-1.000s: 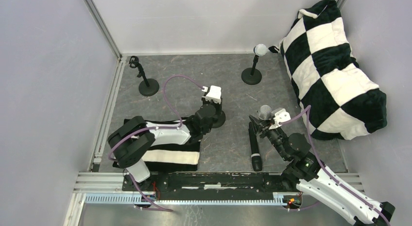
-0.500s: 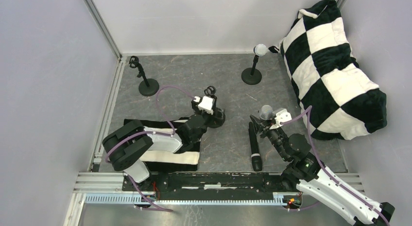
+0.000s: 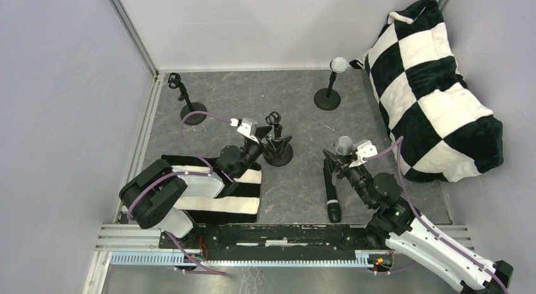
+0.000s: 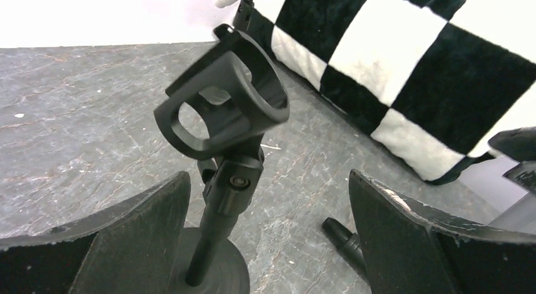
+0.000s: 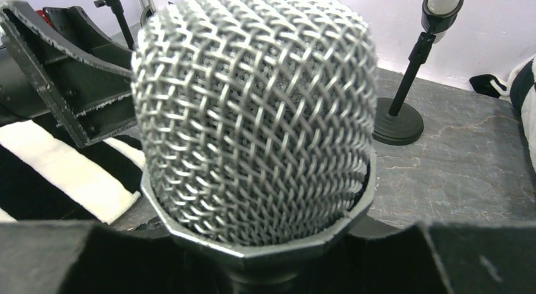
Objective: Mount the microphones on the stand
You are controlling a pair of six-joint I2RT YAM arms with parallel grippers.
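Observation:
The middle stand [image 3: 278, 153] is empty, its black clip [image 4: 227, 98] tilted atop the pole [image 4: 215, 224]. My left gripper [image 3: 270, 144] is open, its fingers [image 4: 126, 237] on either side of the pole without touching it. My right gripper [image 3: 346, 161] is shut on the silver-grey microphone [image 3: 344, 144], whose mesh head [image 5: 253, 117] fills the right wrist view. The black microphone [image 3: 330, 189] lies on the table beside the right arm; its end [image 4: 344, 240] shows in the left wrist view. The white microphone [image 3: 339, 65] sits in the far stand [image 3: 327, 99].
A second empty stand [image 3: 193, 112] is at the back left. A large black-and-white checkered pillow [image 3: 436, 85] fills the right side. A striped cloth [image 3: 221, 193] lies under the left arm. Enclosure walls surround the grey table [image 3: 253, 91].
The left gripper has opened, let go of the middle stand and turned, uncovering the clip. The right arm and its microphone have not moved.

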